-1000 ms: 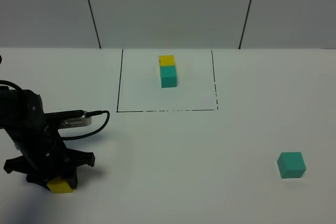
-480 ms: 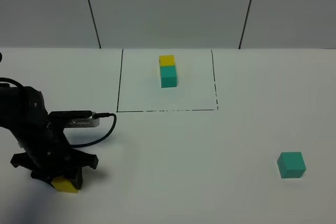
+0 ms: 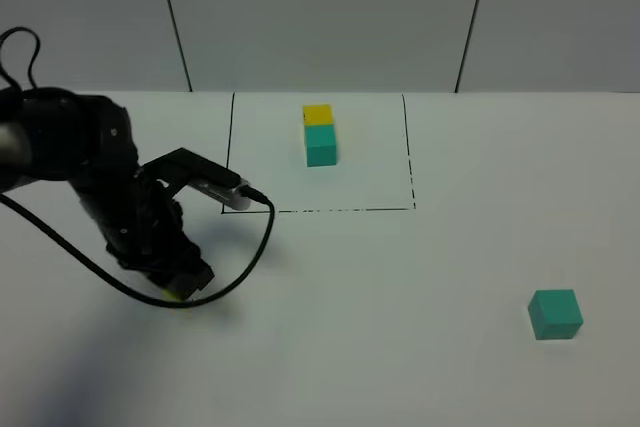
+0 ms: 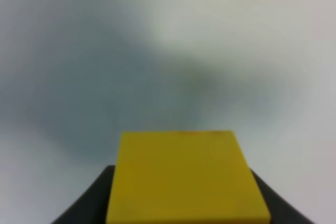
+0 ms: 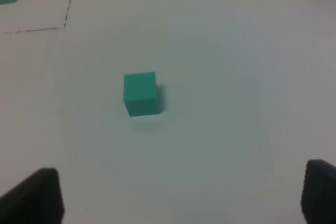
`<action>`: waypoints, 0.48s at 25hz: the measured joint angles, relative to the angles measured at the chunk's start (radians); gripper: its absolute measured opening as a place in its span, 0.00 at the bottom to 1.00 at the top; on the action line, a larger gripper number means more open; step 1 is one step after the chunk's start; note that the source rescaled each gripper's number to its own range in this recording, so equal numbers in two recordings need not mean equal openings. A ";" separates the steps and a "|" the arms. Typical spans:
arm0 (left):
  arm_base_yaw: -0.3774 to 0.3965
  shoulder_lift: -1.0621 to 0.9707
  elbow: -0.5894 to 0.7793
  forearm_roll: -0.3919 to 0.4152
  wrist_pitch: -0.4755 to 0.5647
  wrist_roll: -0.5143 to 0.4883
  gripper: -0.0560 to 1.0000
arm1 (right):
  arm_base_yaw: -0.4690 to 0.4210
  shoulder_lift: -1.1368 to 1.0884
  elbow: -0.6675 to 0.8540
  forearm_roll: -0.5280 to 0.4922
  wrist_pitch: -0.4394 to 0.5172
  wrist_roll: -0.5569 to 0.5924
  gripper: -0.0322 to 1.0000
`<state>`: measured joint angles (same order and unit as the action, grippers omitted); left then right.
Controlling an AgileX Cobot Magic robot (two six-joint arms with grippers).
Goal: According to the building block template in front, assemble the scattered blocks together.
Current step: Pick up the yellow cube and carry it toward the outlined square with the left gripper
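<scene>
— Exterior high view: what was changed in the last second?
— The left gripper (image 3: 182,279) was lifted from the near-left corner of the table (image 3: 400,277) and carried inward, nearer the building block template (image 3: 320,135). The yellow block (image 4: 184,177) was kept clamped in its jaws, apparently clear of the surface.
— Right side?
— Nothing was moved. The right gripper (image 5: 178,198) was left spread wide with nothing held. The teal block (image 3: 555,313) was left lying at the near right, well apart from the yellow one.
— Meaning for the task?
— Pick-up was judged done and transport underway. Yellow was not yet set against teal as in the template.
</scene>
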<state>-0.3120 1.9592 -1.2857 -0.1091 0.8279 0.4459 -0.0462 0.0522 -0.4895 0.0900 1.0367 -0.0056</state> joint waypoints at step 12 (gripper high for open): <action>-0.219 0.186 -0.417 0.051 0.207 0.302 0.06 | 0.000 0.000 0.000 0.000 0.000 0.000 0.85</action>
<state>-0.5307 2.1457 -1.7027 -0.0577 1.0351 0.7477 -0.0462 0.0522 -0.4895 0.0900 1.0367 -0.0056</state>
